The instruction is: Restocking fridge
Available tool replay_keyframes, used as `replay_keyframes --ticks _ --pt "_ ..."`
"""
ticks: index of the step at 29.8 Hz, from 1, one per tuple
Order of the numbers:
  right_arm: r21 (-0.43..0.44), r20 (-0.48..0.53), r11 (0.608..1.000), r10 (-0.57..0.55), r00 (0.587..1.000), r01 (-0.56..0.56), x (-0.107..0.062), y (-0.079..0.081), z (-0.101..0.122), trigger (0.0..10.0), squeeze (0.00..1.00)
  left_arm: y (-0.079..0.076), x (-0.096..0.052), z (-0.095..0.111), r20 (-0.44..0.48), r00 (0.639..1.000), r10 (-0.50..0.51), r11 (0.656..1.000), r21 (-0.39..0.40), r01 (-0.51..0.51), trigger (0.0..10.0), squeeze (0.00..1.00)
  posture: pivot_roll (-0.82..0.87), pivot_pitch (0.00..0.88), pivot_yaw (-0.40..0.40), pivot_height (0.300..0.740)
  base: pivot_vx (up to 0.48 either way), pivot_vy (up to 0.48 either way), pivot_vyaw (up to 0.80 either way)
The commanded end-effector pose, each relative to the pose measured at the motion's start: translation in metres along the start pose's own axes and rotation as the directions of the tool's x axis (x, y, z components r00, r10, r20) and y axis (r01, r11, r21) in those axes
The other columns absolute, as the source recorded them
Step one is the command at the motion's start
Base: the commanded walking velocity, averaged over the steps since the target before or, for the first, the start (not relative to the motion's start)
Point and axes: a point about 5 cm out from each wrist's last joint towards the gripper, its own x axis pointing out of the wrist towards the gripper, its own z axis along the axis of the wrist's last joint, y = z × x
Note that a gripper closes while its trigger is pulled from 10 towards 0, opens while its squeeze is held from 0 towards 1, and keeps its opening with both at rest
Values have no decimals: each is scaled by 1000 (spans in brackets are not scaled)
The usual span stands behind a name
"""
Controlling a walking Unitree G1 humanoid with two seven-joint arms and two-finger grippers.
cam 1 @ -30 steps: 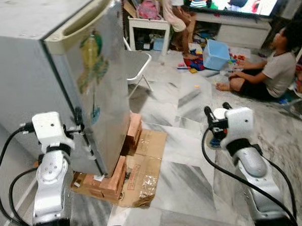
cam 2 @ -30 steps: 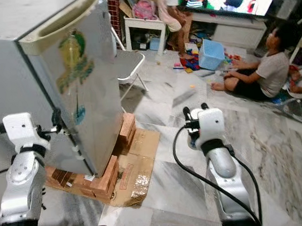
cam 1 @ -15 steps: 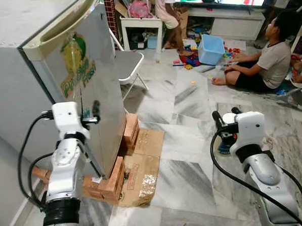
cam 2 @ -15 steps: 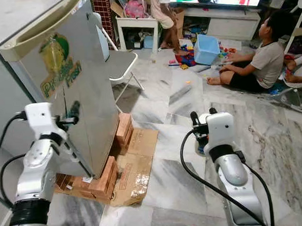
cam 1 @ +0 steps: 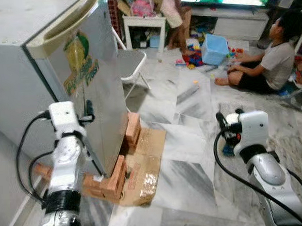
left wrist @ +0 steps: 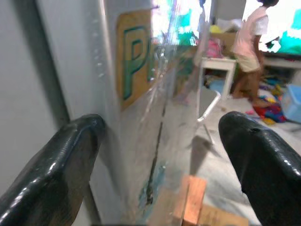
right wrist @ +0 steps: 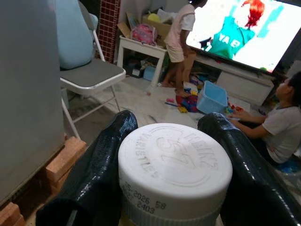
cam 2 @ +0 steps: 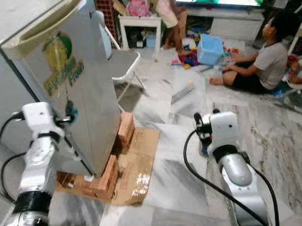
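two grippers: left gripper (left wrist: 160,155) spread wide at fridge (cam 1: 97,95) door edge, maybe touching; right gripper (right wrist: 171,141) clamps white-capped bottle (right wrist: 175,174).

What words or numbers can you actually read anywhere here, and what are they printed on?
"57", "HEINZ", "VARIETIES": embossed on the white cap held in the right gripper.
"2026", "58", "2403": stamped on the cap's rim, faint.
Green lettering on the sticker on the fridge door: too blurred; the left wrist view shows only a large "P".
TV screen: roughly "YA E" on a figure's green shirt.
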Motion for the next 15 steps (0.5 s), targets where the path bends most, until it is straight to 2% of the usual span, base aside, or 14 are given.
replay_keyframes --ticks 1,4,6,9,15 --pt "-27 33 1000 -1 999 2 -3 -2 10 10000 0 -8 7 4 9 1000 -26 999 28 25 10000 0 -107 23 -10 740 0 0 0" --pt "-34 25 999 -25 999 25 -8 -8 11 10000 0 -12 15 6 8 1000 -15 1000 16 15 10000 0 -134 22 -2 740 0 0 0" --pt "-41 18 998 -40 999 41 -11 -12 11 10000 0 -12 19 8 16 1000 6 997 71 -7 10000 0 -150 23 4 740 0 0 0" --pt "-47 18 998 -51 999 52 -13 -15 13 10000 0 -4 26 11 21 996 90 993 78 -91 10000 0 -161 19 10 740 0 0 0" --pt "-48 16 997 -55 998 56 -11 -15 13 10000 0 9 28 16 52 987 150 985 83 -154 10000 0 -152 9 7 740 0 0 0"
